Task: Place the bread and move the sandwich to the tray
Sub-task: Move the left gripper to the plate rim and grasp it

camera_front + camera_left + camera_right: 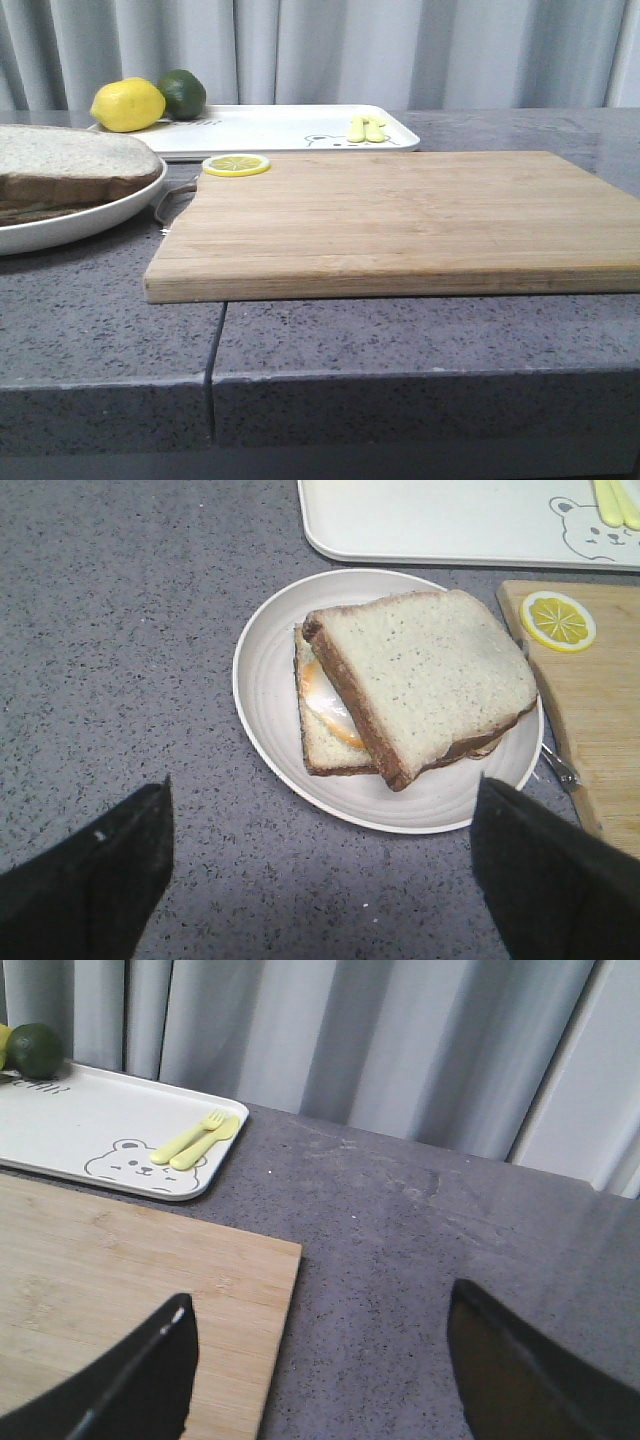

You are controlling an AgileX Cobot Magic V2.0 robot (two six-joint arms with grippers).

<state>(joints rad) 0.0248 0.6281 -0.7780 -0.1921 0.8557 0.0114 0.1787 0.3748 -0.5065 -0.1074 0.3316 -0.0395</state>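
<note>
Hovering both arms over the grey worktop point(420, 340), nothing held. Left gripper point(320, 870): jaws apart, one dark finger point(90, 880) either side of the wrist view, above bare worktop just short of the white plate point(270, 680). Sandwich point(410, 685) sits on that plate: top bread point(425, 670) slice lies skewed over the lower slice, dark crust showing, fried egg point(325, 700) peeking out between them on one side. In the front view the plate is at the far left edge, beside the wooden board point(400, 220), the two close but I cannot tell whether they touch. Lemon slice point(236, 164) lies on the board's back left corner. Tray point(280, 128) is behind the board at the back of the worktop, bear drawing point(135, 1163) near one corner, small yellow fork and spoon point(195, 1140) lying on it by the drawing. Whole lemon point(128, 104) and an avocado point(182, 93) sit at the tray's left end. Right gripper point(320, 1360): jaws apart, hanging over the board's right edge and the bare worktop next to it. Grey curtain point(330, 50) behind everything.
</note>
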